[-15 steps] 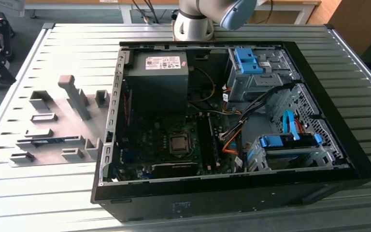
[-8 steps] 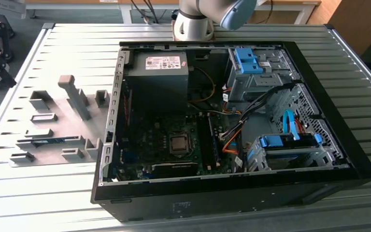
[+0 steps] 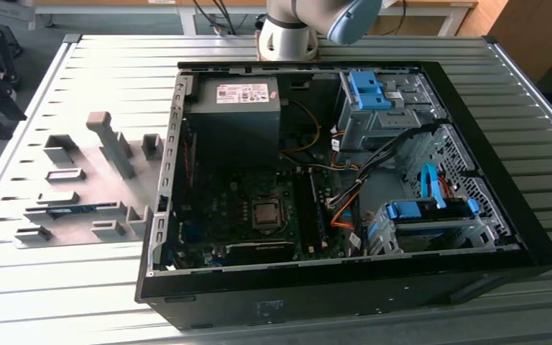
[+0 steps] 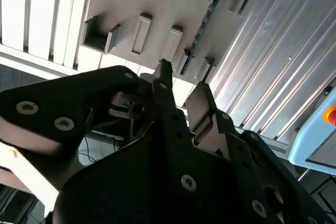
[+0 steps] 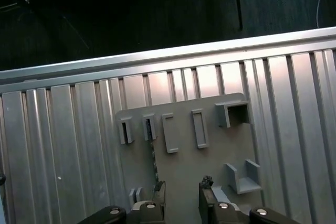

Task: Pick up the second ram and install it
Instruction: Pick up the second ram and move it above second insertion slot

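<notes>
While the gripper [image 5: 181,186] hangs above the grey holder plate [image 5: 210,161], its two black fingers stand moderately apart with nothing between them (the gap reads plainly in both wrist views). The second ram [image 5: 153,157] stands on edge in the plate's slotted blocks, a thin dark line running toward the fingertips [image 5: 157,187] in the first wrist view.

By my reading, the step in hand is the approach for the pick-up, and no grasp is made yet. A clean grasp would call for the fingers to line up across the stick's thin edge and straddle it squarely, clear of the grey blocks on either side.

From the exterior view comes the wider layout. The second ram [image 3: 70,210] shows blue-green on the plate, which lies on the slatted table [image 3: 113,79] just beside the open computer case [image 3: 353,287], on the exterior view's left of it, and the long black memory slots [image 3: 305,208] sit on the motherboard inside. From the second wrist view comes the stick [image 4: 207,19] seen lengthwise beyond the gripper [image 4: 184,85].
</notes>
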Available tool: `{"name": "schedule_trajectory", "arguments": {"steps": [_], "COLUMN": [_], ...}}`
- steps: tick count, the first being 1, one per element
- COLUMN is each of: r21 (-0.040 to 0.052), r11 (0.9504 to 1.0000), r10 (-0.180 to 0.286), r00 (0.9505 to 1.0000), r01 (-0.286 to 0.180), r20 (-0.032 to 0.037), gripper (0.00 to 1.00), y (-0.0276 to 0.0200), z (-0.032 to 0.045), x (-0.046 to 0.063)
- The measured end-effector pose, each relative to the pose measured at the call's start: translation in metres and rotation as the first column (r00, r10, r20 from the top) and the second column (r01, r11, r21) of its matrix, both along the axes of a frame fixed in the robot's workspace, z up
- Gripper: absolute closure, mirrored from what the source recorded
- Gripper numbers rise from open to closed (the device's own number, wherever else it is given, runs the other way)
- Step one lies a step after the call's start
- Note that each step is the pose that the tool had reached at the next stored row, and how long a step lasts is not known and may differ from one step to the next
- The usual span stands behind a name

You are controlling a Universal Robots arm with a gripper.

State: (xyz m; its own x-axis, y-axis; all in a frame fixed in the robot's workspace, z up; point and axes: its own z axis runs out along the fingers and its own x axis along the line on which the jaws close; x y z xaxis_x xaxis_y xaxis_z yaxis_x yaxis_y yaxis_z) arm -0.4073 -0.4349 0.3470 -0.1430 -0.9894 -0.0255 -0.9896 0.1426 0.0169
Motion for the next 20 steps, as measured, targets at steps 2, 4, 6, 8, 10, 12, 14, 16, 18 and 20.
{"name": "schedule_trajectory", "arguments": {"steps": [2, 4, 6, 8, 10, 12, 14, 16, 18, 20], "r21": [-0.0001, 0.0001, 0.0002, 0.0000, 0.0000, 0.0001, 0.0001, 0.0001, 0.0000, 0.0000], "r11": [1.0000, 1.0000, 1.0000, 1.0000, 1.0000, 1.0000, 0.9999, 0.9998, 0.9997, 0.9996], "r10": [0.004, 0.004, 0.004, 0.004, 0.004, 0.005, 0.012, 0.019, 0.024, 0.029], "r00": [1.0000, 1.0000, 1.0000, 1.0000, 1.0000, 1.0000, 0.9999, 0.9998, 0.9997, 0.9996], "r01": [-0.004, -0.004, -0.004, -0.004, -0.004, -0.005, -0.012, -0.019, -0.024, -0.029], "r20": [0.0000, 0.0014, 0.0017, 0.0014, 0.0014, 0.0014, 0.0015, 0.0016, 0.0015, 0.0016], "gripper": [0.58, 0.58, 0.58, 0.58, 0.58, 0.58, 0.58, 0.58, 0.58, 0.58], "y": [-0.0006, -0.0010, -0.0015, -0.0017, -0.0022, -0.0039, -0.0058, -0.0071, -0.0085, -0.0100], "z": [-0.0031, -0.0064, -0.0101, -0.0136, -0.0172, -0.0208, -0.0245, -0.0277, -0.0310, -0.0346], "x": [-0.003, -0.006, -0.008, -0.008, -0.008, -0.008, -0.008, -0.008, -0.008, -0.008]}}
